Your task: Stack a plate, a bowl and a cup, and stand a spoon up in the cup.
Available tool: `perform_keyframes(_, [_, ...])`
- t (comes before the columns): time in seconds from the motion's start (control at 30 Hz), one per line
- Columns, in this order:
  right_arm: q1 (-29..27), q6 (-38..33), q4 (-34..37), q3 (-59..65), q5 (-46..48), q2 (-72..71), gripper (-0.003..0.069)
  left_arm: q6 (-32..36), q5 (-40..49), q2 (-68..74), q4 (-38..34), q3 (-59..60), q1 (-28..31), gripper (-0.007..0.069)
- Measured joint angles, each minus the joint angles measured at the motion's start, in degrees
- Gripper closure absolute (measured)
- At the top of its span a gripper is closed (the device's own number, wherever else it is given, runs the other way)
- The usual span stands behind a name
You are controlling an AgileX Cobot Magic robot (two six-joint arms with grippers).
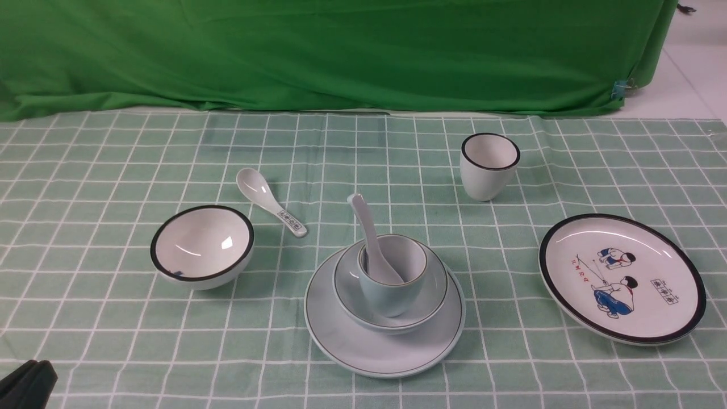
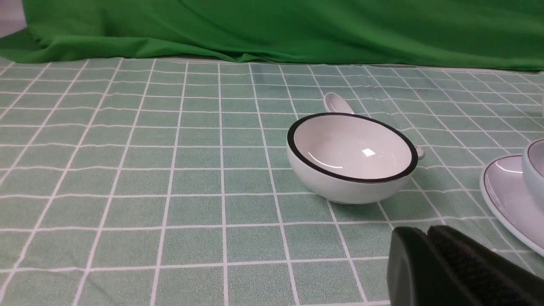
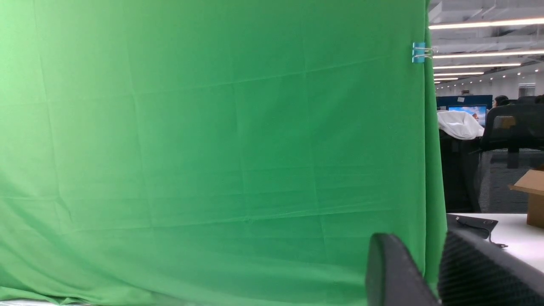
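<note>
The spoon is found leaning in the cup, nested in bowl on plate at six o'clock. Left gripper is closed, empty; right gripper is parted, holding nothing.

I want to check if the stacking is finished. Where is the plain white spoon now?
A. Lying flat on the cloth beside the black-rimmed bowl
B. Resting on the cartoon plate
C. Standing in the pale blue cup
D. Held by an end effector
C: the spoon leans upright inside the cup, which sits in the bowl on the plate.
</note>
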Motion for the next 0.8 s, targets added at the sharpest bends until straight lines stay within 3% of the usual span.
perform_keyframes(0.17, [0.0, -1.7, -1.1, 1.9, 1.2, 0.1, 0.0424, 0.0, 0.0, 0.0, 0.0, 0.0, 0.0, 0.0608])
perform_keyframes(0.37, [0.0, 3.8, -8.2, 5.6, 2.1, 2.5, 0.0421, 0.2, 0.0, 0.0, 0.0, 0.0, 0.0, 0.0608])
perform_keyframes(0.63, [-0.1, 4.2, -8.9, 11.0, 3.6, 2.6, 0.0421, 0.2, 0.0, 0.0, 0.0, 0.0, 0.0, 0.0608])
perform_keyframes(0.8, [-7.2, 4.3, -9.0, 15.7, 9.2, -0.2, 0.0421, 0.2, 0.0, 0.0, 0.0, 0.0, 0.0, 0.0608])
